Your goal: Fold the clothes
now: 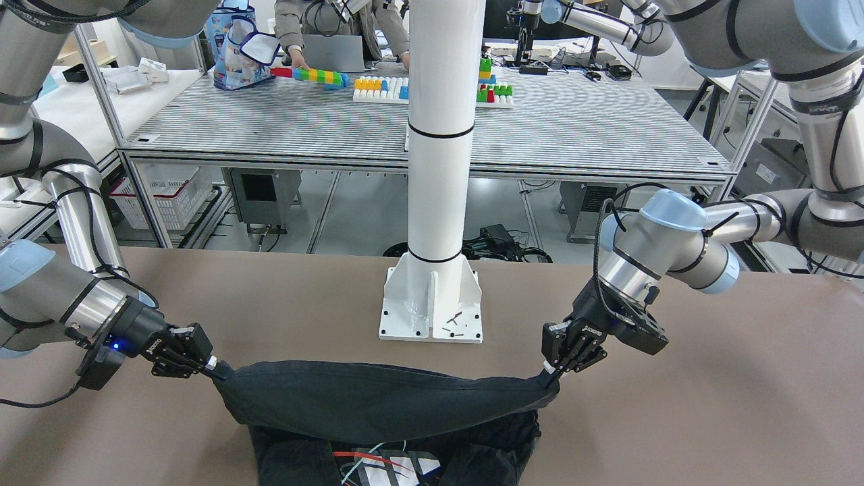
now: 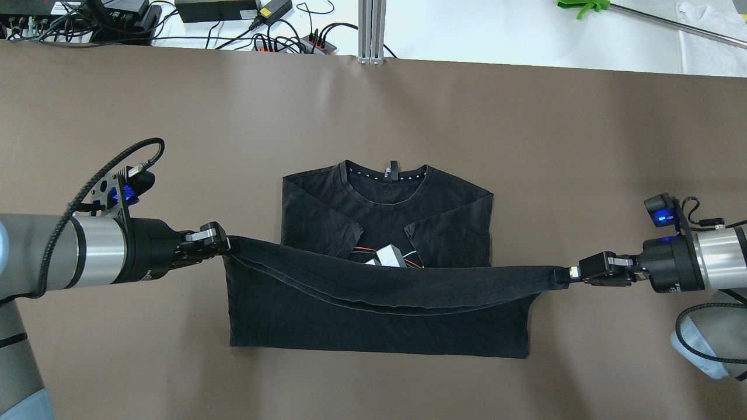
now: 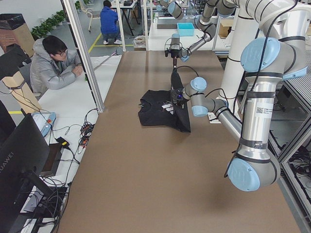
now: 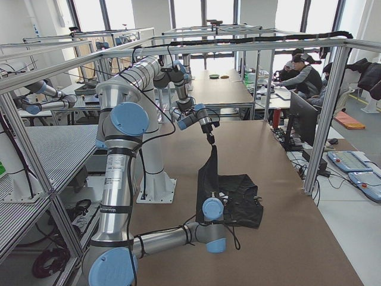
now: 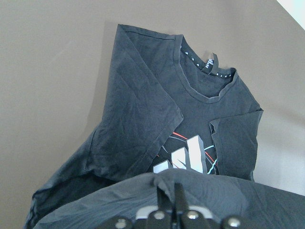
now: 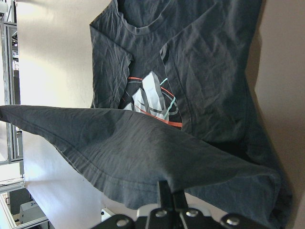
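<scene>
Brown matte tabletop (image 2: 373, 105) fills the workspace, with a tall white round pole (image 1: 442, 135) bolted at the robot's edge. A soft black fabric T-shirt (image 2: 327, 221) lies flat, its collar well beyond the jaws and both short sleeves already turned in over the chest. The left gripper (image 2: 224, 246) and right gripper (image 2: 569, 274) each pinch a bottom corner, jaws pressed together on cloth, with the hem (image 2: 397, 287) stretched between them above the lower body. A small white-and-red chest print (image 2: 388, 255) peeks out just beyond that span. The bottom-to-collar fold seems about halfway; laying down and releasing remain.
</scene>
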{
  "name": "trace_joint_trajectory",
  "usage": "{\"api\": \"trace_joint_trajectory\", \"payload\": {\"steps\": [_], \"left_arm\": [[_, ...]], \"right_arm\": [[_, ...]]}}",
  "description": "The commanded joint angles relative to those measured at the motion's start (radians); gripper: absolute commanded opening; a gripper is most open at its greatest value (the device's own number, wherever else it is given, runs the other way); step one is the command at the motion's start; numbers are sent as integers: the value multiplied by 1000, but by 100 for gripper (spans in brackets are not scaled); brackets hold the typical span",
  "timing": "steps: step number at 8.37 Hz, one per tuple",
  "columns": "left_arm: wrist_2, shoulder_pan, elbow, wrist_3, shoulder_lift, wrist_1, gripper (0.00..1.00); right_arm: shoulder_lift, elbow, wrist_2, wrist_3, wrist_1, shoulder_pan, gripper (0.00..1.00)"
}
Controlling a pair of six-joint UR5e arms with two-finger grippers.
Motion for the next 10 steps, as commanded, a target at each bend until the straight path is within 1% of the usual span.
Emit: {"api": "trace_joint_trajectory", "payload": {"steps": [1, 3, 4, 5, 7, 9, 10], "left_arm": [[2, -23, 106, 3, -61, -1, 0], [2, -63, 183, 8, -95, -1, 0], [2, -80, 203, 15, -99, -1, 0], [2, -87, 221, 15, -102, -3, 0], [3, -112, 258, 17, -109, -15, 0], [3, -124, 335, 17, -166, -15, 0], [3, -126, 370, 17, -191, -15, 0]], "right_arm": [[65, -19, -21, -4, -73, 19, 0], [102, -27, -102, -8, -157, 17, 0], [104, -56, -128, -30, -159, 20, 0], [104, -82, -131, -62, -159, 22, 0], [107, -131, -130, -88, -160, 64, 0], [112, -165, -132, -106, -164, 82, 0], [137, -165, -132, -107, -198, 83, 0]]}}
